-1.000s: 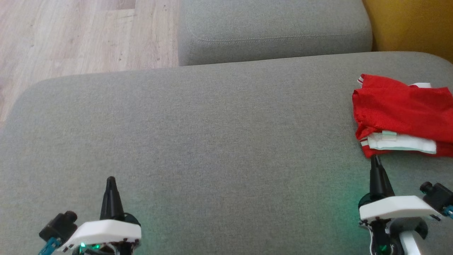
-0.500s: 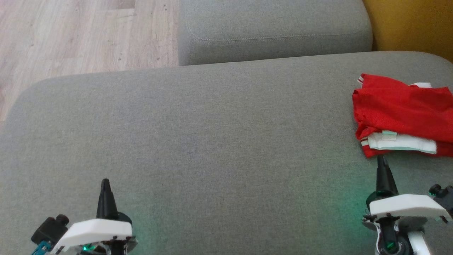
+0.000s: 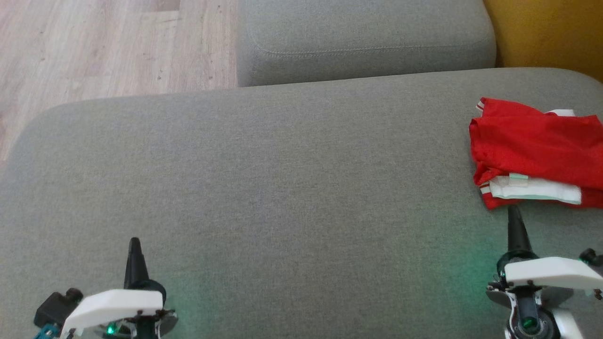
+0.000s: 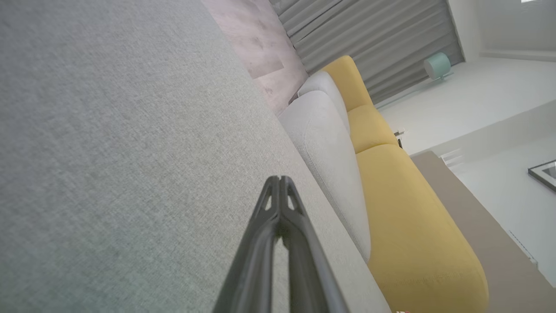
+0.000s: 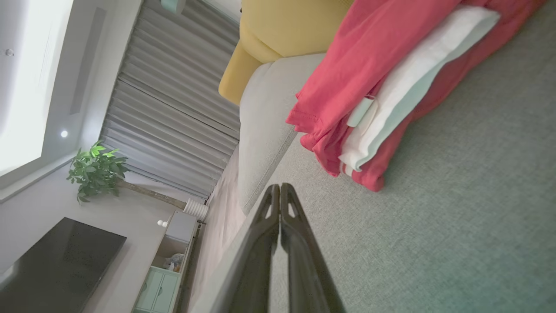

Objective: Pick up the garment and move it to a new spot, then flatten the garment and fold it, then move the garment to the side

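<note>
Head view, garment [image 3: 532,150]: red with white trim, folded, lying at the right edge of the grey sofa seat [image 3: 282,188].
Head view, grippers: I see the left gripper [image 3: 134,242] near the seat's front-left corner and the right gripper [image 3: 514,212] pointing at the garment's near edge.
Left wrist view, jaws: pressed together, holding nothing, over bare seat.
Right wrist view, jaws: closed tip to tip, empty; garment just beyond them, apart.

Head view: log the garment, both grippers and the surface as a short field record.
red garment: folded, white band showing, lying at the right of the grey sofa cushion
left gripper: shut, empty, bare cushion ahead
right gripper: shut, empty, tip close to the garment's near edge, not touching
stage: garment folded and set aside, unheld
</note>
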